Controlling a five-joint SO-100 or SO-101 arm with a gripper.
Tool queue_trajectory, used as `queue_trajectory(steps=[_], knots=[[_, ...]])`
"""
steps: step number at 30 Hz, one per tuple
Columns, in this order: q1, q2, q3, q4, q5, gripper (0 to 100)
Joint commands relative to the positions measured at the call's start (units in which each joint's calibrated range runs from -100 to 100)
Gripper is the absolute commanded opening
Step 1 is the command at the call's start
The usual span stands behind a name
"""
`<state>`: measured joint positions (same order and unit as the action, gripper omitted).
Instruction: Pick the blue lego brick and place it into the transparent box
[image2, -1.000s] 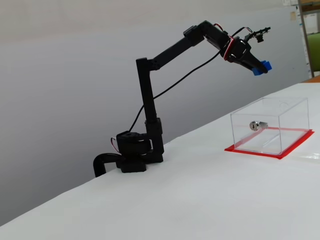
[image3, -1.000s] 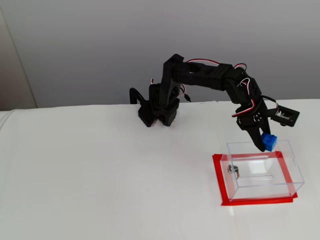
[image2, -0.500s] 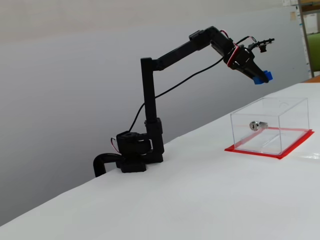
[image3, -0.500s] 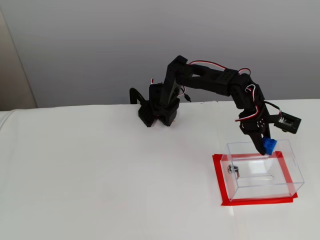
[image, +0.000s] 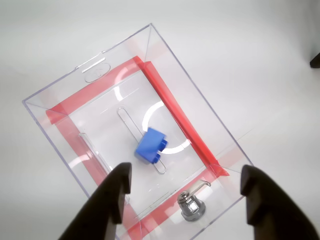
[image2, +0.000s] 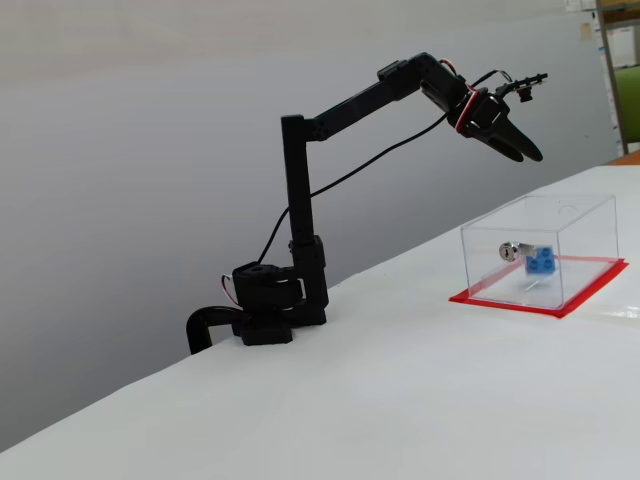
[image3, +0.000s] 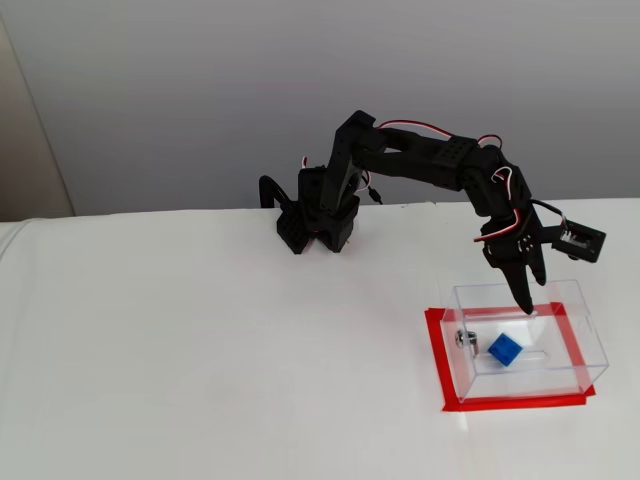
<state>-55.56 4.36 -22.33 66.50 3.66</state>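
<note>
The blue lego brick (image: 151, 145) lies tilted on the floor of the transparent box (image: 200, 100), near its middle. It also shows inside the box in both fixed views (image2: 541, 260) (image3: 503, 350). The box (image2: 560, 215) (image3: 590, 350) stands on the white table, within an outline of red tape. My gripper (image: 185, 175) is open and empty, with its two black fingers spread wide above the box's open top. In both fixed views the gripper (image2: 522, 148) (image3: 525, 300) hangs above the box, clear of the brick, pointing down.
A small silver metal lock is fixed in the box's side wall, beside the brick; it also shows in both fixed views (image2: 510, 250) (image3: 464, 339). The arm's base (image3: 315, 215) is clamped at the far edge of the white table (image3: 200, 360).
</note>
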Motion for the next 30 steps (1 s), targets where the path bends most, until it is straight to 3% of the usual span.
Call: queue_trajectory(steps=[1,21,27,30], knots=[[0.51,-0.58,-0.09,-1.05,-0.74,25],[2.14,-1.51,-0.64,-1.05,-0.53,25],[2.21,-1.68,-1.09,-1.05,-0.38,3],[2.28,-2.62,-1.09,-1.05,-0.32,2]])
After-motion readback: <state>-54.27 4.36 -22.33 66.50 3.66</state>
